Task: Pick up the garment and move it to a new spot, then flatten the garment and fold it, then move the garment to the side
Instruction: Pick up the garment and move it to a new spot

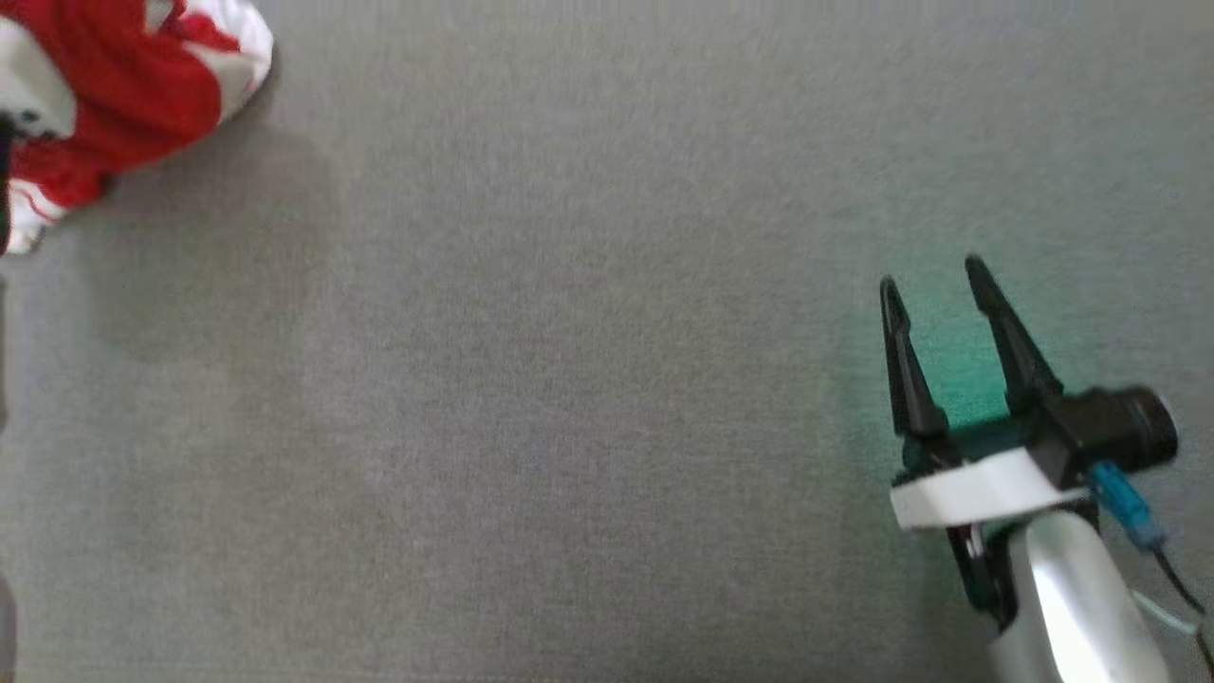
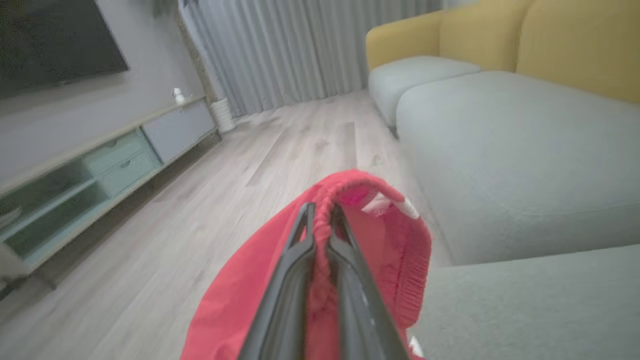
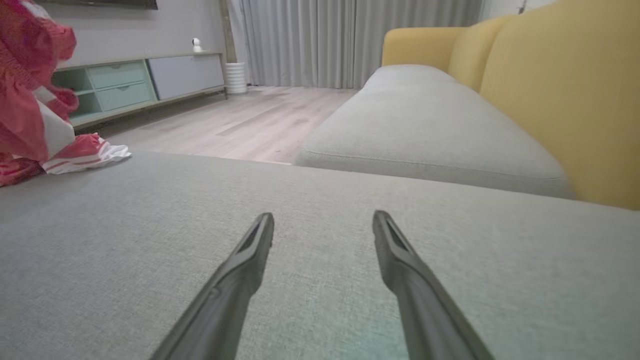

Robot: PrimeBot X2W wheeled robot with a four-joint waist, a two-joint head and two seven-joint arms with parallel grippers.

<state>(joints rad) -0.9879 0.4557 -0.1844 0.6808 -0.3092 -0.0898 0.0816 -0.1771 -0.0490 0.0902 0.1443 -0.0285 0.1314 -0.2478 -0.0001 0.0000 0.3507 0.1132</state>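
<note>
At the far left, the red-and-white garment (image 1: 133, 85) hangs bunched near the edge of the grey cushion (image 1: 569, 379), with its hem trailing on the fabric. The left gripper (image 2: 321, 210) is clamped on the garment's gathered red edge. To carry it well, lift until the hem clears, then swing it over the open middle. At the right, the right gripper (image 1: 929, 272) hovers with its fingers apart, holding nothing, well placed to take a second corner.

At the upper left of the head view the garment (image 1: 133, 85) runs off the top and left edges. In the left wrist view the bottom edge cuts it off, and the left pincer (image 2: 321, 207) hides part of its hem.
</note>
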